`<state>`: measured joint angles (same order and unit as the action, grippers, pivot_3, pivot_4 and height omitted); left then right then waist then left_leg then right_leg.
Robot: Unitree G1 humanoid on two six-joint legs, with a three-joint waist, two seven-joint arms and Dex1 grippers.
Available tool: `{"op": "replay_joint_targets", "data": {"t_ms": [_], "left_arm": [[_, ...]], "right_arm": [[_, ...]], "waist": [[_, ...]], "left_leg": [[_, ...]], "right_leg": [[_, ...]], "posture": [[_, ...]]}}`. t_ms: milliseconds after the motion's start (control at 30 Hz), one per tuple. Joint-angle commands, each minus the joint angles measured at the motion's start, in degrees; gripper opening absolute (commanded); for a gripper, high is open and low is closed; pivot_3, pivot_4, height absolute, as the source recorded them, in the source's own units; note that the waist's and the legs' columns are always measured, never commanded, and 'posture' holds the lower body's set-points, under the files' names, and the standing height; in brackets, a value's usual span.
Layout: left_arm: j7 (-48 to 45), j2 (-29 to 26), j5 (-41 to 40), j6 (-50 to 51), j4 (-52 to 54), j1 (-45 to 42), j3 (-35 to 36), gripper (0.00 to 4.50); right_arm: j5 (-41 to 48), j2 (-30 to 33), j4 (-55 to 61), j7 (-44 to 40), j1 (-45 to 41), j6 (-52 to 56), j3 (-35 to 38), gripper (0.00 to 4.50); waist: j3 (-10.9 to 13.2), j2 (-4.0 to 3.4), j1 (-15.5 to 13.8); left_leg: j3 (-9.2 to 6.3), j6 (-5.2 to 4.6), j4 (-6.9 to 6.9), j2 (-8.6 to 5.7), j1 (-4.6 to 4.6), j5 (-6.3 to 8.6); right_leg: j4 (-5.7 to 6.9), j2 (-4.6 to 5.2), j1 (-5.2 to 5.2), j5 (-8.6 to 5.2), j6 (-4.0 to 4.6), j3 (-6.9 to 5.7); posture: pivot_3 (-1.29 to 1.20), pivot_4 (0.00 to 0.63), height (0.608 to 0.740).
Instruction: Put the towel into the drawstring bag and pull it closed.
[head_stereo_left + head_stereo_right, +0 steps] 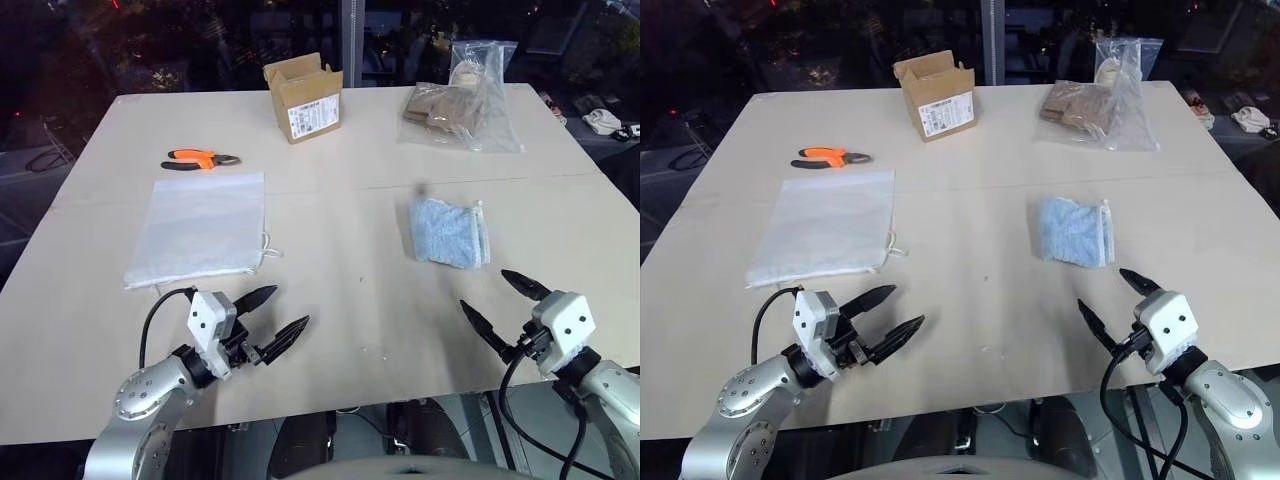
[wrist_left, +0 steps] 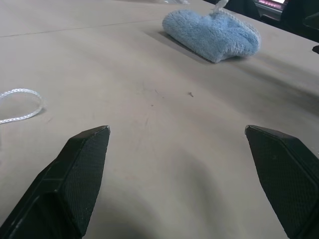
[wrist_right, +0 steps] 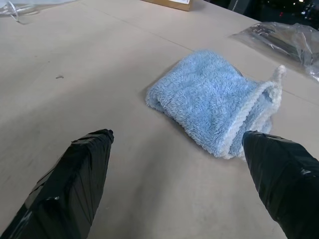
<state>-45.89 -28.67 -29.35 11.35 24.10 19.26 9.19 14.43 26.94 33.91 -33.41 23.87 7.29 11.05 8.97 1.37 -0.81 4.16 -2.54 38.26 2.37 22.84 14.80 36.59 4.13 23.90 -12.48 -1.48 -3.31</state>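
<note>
The towel [image 1: 448,232], a small folded light blue terry cloth with a pale edge, lies right of the table's middle, and the right wrist view has it [image 3: 215,101] close ahead. The white drawstring bag [image 1: 200,228] lies flat on the left, its cord loop [image 1: 266,247] at the right-hand corner nearest me. My left gripper [image 1: 283,313] hovers open over the near part of the table, below the bag, with nothing between its fingers. My right gripper [image 1: 497,302] stands open and empty just in front of the towel.
Orange-handled pliers [image 1: 199,158] lie beyond the bag. An open cardboard box [image 1: 303,97] stands at the back centre. A clear plastic bag with brown contents [image 1: 462,103] lies at the back right. The table's near edge [image 1: 330,408] runs under both arms.
</note>
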Motion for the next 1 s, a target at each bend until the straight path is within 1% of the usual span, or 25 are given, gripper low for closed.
{"op": "replay_joint_targets", "data": {"t_ms": [33,133,267,333,367,433,467,533,633,700,767,833,1000], "left_arm": [[2.5,1.3,-0.4,-1.7,0.1,-2.8,1.8,4.5],[8.5,3.7,-4.4,1.3,-0.5,-9.7,5.1,4.5],[14.1,4.5,-6.6,5.6,1.7,-13.6,6.9,4.5],[15.5,3.8,-5.1,5.8,2.2,-14.2,7.3,4.5],[16.2,3.2,-2.4,4.6,1.9,-14.2,7.4,4.5],[18.2,2.2,4.3,-0.2,0.1,-14.4,8.0,4.5],[17.9,1.0,8.4,-4.7,-1.3,-14.0,8.2,4.5],[15.9,-2.4,17.7,-17.7,-5.2,-11.3,8.4,4.5],[17.4,-7.0,27.9,-31.2,-12.9,-6.9,10.7,4.5],[20.7,-9.3,33.8,-37.2,-18.2,-5.5,12.2,4.5],[22.9,-10.6,36.9,-41.4,-22.4,-5.7,12.4,4.5],[25.8,-11.7,39.9,-45.3,-26.9,-6.5,12.7,4.5],[31.5,-14.5,45.4,-52.7,-35.5,-7.1,12.6,4.5]], "right_arm": [[1.1,-0.6,3.0,0.5,-2.3,-0.2,-1.4,4.45],[3.5,-1.5,4.4,0.4,-7.9,1.6,-4.7,4.45],[6.6,-1.4,5.1,-0.9,-13.4,2.0,-6.3,4.45],[7.9,-0.3,5.8,-3.3,-14.9,1.4,-7.7,4.45],[9.0,0.6,6.4,-5.1,-15.4,1.6,-8.4,4.45],[11.6,3.0,7.6,-8.7,-15.9,2.7,-9.7,4.45],[12.4,4.6,8.0,-10.8,-15.8,2.9,-10.2,4.45],[13.8,7.3,8.3,-13.8,-15.4,3.1,-10.7,4.45],[15.4,8.7,8.2,-15.4,-14.7,3.3,-10.8,4.45],[15.0,8.7,7.8,-15.8,-14.2,2.7,-11.4,4.45],[14.3,8.5,7.3,-16.2,-13.9,2.1,-12.0,4.45],[13.7,8.5,7.0,-16.4,-13.6,1.7,-12.5,4.45],[13.8,8.2,7.4,-15.5,-12.6,2.0,-12.3,4.45]], "waist": [[0.0,-0.01,0.0],[0.0,-0.03,0.0],[0.0,-0.01,0.1],[0.0,0.01,0.1],[0.0,0.01,0.0],[0.0,0.01,0.0],[0.0,0.01,-0.1],[0.0,0.01,-0.1],[0.0,0.0,0.1],[0.0,-0.02,0.0],[0.0,0.0,-0.2],[0.0,-0.02,-0.5],[0.0,0.01,-0.4]], "left_leg": [[0.0,0.0,0.0,0.0,0.0,0.0],[-0.01,-0.04,0.0,0.01,0.04,-0.02],[-0.02,-0.14,0.03,-0.02,0.01,-0.08],[0.05,-0.19,0.02,-0.07,0.02,-0.04],[0.05,-0.23,0.02,-0.09,0.02,-0.01],[0.06,-0.26,0.0,-0.12,0.03,0.01],[0.05,-0.27,-0.01,-0.13,0.04,0.01],[0.06,-0.29,-0.03,-0.14,0.04,0.03],[0.13,-0.34,-0.07,-0.1,0.03,0.09],[0.14,-0.34,-0.08,-0.03,0.03,0.11],[0.1,-0.29,-0.08,-0.01,0.04,0.14],[0.02,-0.08,-0.07,-0.01,0.08,0.26],[0.09,-0.09,-0.08,-0.02,0.1,0.31]], "right_leg": [[0.0,0.0,0.0,0.0,0.0,0.0],[-0.01,-0.03,0.03,0.0,0.0,-0.05],[0.02,-0.11,-0.11,0.01,-0.01,-0.16],[0.01,-0.21,-0.11,0.02,0.0,-0.14],[0.0,-0.21,-0.11,0.03,0.02,-0.14],[-0.02,-0.2,-0.11,0.08,0.12,-0.14],[-0.04,-0.21,-0.13,0.08,0.12,-0.15],[-0.1,-0.2,-0.13,0.08,0.13,-0.16],[-0.22,-0.09,-0.13,0.08,0.14,-0.15],[-0.31,0.04,-0.12,0.08,0.13,-0.15],[-0.33,0.11,-0.09,-0.01,-0.04,-0.22],[-0.34,0.36,-0.11,-0.02,-0.05,-0.37],[-0.37,0.91,-0.11,0.04,0.01,-1.07]], "posture": [[0.0,0.15,0.74],[0.0,0.15,0.74],[0.0,0.15,0.74],[0.0,0.15,0.74],[0.0,0.15,0.74],[0.0,0.15,0.74],[0.0,0.15,0.74],[0.0,0.15,0.74],[0.0,0.15,0.74],[0.0,0.15,0.74],[0.0,0.15,0.74],[0.0,0.15,0.74],[0.0,0.15,0.74]]}}
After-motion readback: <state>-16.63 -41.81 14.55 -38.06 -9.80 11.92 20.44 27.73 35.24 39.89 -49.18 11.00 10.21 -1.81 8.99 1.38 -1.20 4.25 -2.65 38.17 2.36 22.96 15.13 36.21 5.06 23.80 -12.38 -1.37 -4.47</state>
